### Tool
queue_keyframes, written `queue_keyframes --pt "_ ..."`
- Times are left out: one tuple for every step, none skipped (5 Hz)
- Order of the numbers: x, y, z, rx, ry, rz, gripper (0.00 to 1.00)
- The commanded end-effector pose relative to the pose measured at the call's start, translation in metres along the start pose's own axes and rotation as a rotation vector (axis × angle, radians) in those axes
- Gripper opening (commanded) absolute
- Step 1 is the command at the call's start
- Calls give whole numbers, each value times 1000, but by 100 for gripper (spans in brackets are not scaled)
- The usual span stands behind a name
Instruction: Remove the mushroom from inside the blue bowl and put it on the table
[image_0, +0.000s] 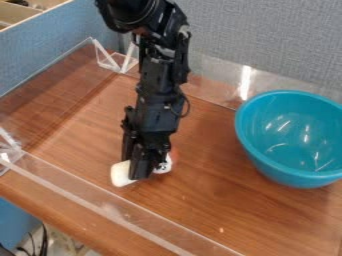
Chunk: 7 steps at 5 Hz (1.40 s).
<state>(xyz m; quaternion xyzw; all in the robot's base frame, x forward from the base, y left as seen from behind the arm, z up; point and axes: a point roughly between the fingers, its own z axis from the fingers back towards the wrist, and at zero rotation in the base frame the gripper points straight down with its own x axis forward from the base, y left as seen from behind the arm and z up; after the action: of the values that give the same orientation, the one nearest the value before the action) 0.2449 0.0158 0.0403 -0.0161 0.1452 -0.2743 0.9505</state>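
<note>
My gripper (138, 169) reaches down to the table (74, 120) near its front edge, left of centre, and is shut on the mushroom (123, 176). The mushroom's cream-white stem shows, poking out to the lower left of the fingers at the table surface; part of its red and white cap shows to the right of them. The blue bowl (293, 138) stands at the right, well apart from the gripper, and nothing shows inside it.
Low clear acrylic walls (94, 200) run along the front and left edges. A blue panel (54, 45) rises behind the table at the left. The black arm (150, 70) leans down from the top centre.
</note>
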Motion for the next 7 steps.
queue_keyframes --pt "-6 2 18 29 -63 32 0" --pt "-7 0 19 23 -67 45 0" --pt "-9 -2 20 19 -71 57 0" --pt "-10 -3 19 13 -73 65 0" --pt "-11 -4 19 9 -77 73 0" --pt "-12 -6 20 6 -83 82 0" --pt "-12 -7 20 2 -87 89 0"
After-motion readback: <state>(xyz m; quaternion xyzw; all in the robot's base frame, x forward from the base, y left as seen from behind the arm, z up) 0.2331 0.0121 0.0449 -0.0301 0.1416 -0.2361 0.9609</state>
